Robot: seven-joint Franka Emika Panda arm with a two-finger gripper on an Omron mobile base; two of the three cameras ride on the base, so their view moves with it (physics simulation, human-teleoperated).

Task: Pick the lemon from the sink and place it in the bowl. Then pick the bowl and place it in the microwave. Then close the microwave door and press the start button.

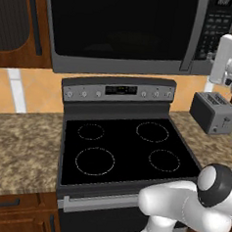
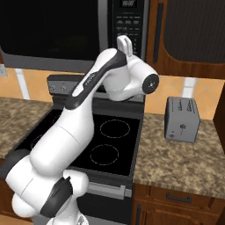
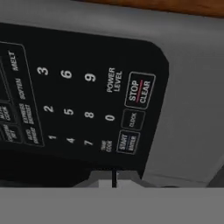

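1 pincer (image 3: 113,177), fingers pressed together, sits just below the microwave (image 3: 183,87) start button (image 3: 127,142).

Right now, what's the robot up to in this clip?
The arm is raised to the microwave above the stove, its hand close up against the keypad on the right side. In the hand view the fingers look pressed together just below the start button. The door appears shut. A toaster sits on the counter beside the stove.
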